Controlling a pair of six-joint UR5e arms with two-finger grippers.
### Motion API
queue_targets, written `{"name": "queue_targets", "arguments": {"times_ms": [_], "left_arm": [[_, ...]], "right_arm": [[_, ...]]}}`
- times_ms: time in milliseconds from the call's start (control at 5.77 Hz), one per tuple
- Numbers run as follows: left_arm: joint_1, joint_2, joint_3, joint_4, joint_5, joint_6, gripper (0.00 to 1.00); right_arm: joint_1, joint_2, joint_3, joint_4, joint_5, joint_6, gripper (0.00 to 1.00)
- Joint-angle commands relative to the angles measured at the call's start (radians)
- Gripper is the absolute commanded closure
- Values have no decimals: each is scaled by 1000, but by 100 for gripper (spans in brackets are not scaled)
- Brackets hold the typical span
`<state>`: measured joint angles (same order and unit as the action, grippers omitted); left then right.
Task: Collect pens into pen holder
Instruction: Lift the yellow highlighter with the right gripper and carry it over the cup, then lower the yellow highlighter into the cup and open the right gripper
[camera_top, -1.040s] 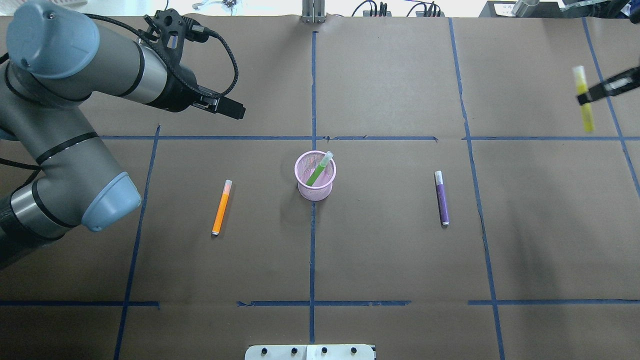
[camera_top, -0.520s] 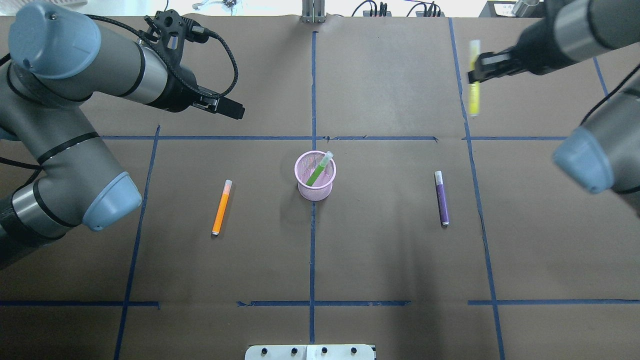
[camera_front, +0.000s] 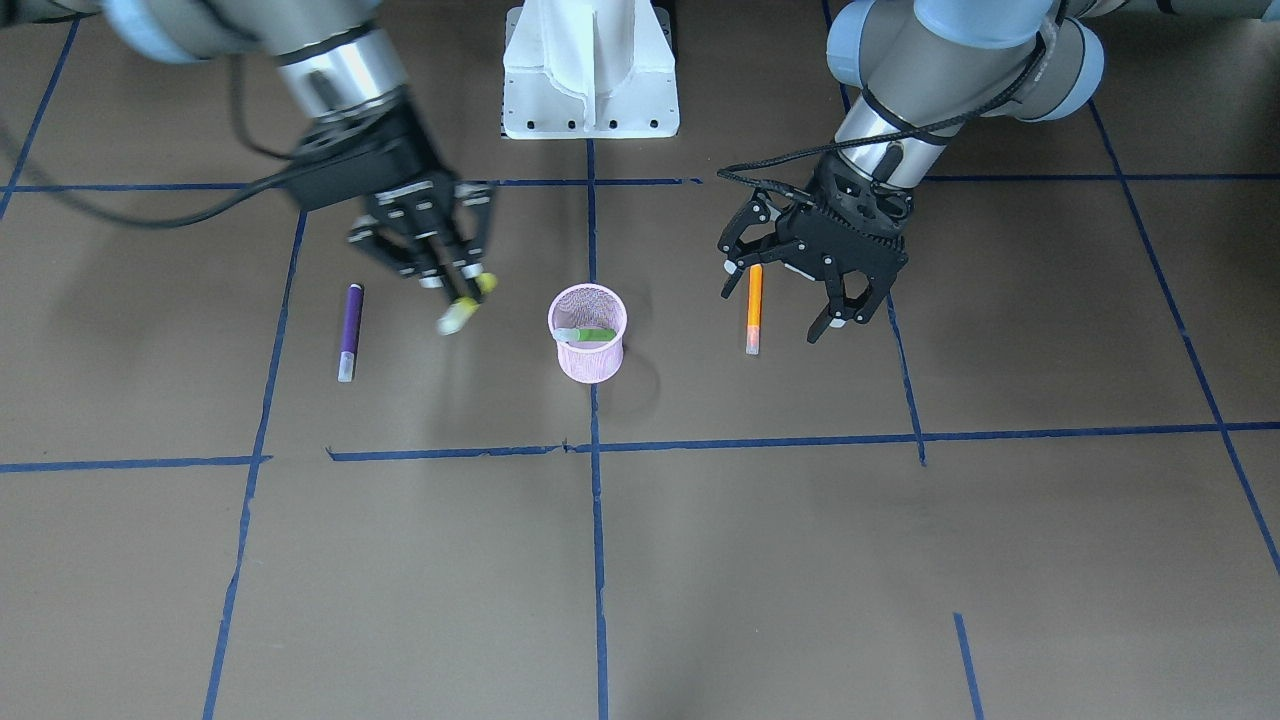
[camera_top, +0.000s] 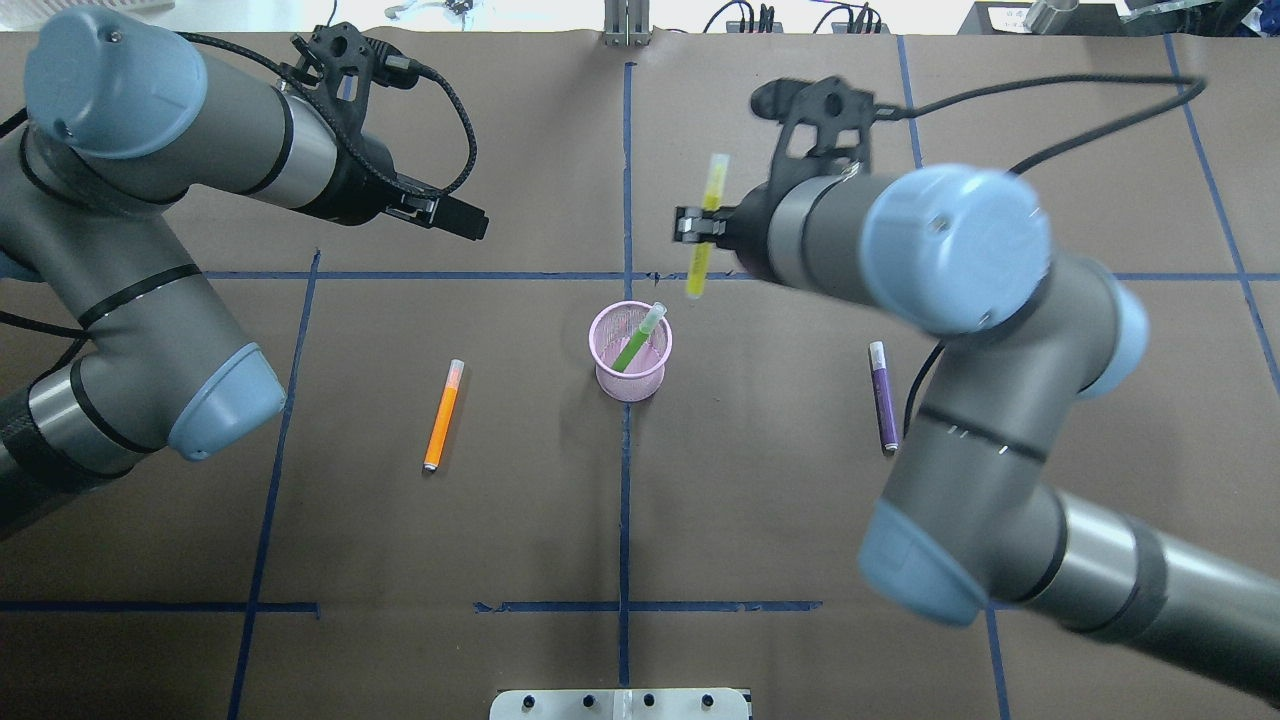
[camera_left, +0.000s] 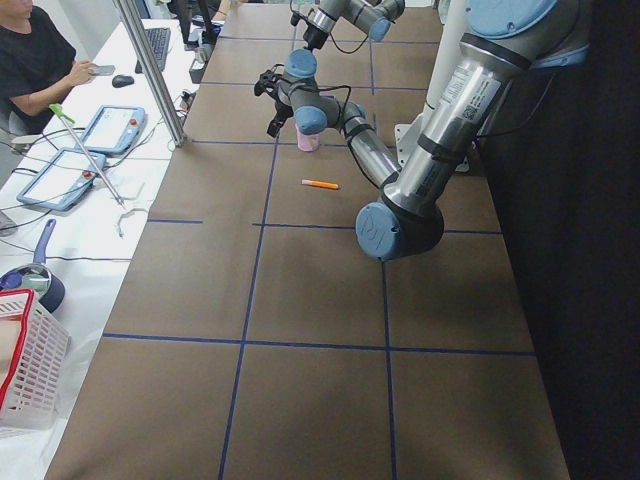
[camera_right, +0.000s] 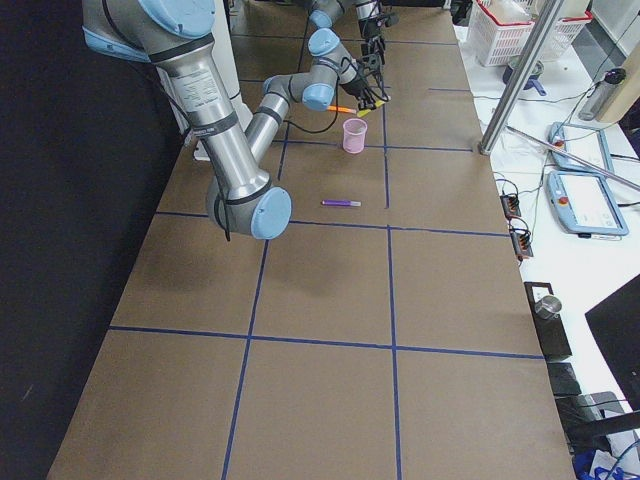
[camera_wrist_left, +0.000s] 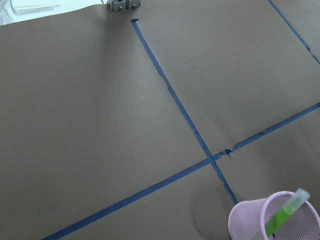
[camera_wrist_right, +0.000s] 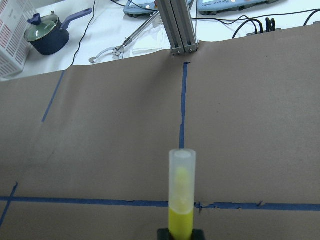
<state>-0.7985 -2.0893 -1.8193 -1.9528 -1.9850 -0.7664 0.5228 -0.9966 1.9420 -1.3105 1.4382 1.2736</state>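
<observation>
The pink mesh pen holder (camera_top: 630, 375) stands at the table's middle with a green pen (camera_top: 637, 340) leaning inside it. My right gripper (camera_top: 700, 226) is shut on a yellow pen (camera_top: 712, 185), held in the air just beyond and right of the holder; it also shows in the right wrist view (camera_wrist_right: 181, 200). An orange pen (camera_top: 443, 415) lies left of the holder and a purple pen (camera_top: 883, 395) lies right of it. My left gripper (camera_front: 782, 305) is open and empty, hovering above the table by the orange pen (camera_front: 754, 305).
Blue tape lines split the brown paper-covered table (camera_top: 780, 520) into squares. The robot's white base (camera_front: 590, 70) is at the near edge. An aluminium post (camera_top: 625, 22) stands at the far edge. An operator (camera_left: 30, 55) sits beyond the table.
My right arm has swept in from the right edge toward the middle, carrying the yellow pen to just beyond the holder. The left arm and the pens on the table have not moved.
</observation>
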Motion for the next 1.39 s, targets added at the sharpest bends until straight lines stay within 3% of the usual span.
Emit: {"name": "queue_targets", "arguments": {"times_ms": [0, 173, 520, 693, 1213], "left_arm": [[1, 0, 0, 0, 0, -2, 0], [1, -1, -2, 0, 0, -4, 0], [1, -2, -2, 0, 0, -2, 0], [1, -2, -2, 0, 0, -4, 0], [5, 2, 6, 0, 0, -8, 0]], "right_arm": [[-134, 61, -75, -3, -279, 82, 100], [-159, 70, -124, 0, -338, 108, 99], [-196, 76, -250, 190, -404, 104, 85], [-196, 69, -248, 189, -400, 95, 58], [-195, 55, -226, 186, -383, 24, 57]]}}
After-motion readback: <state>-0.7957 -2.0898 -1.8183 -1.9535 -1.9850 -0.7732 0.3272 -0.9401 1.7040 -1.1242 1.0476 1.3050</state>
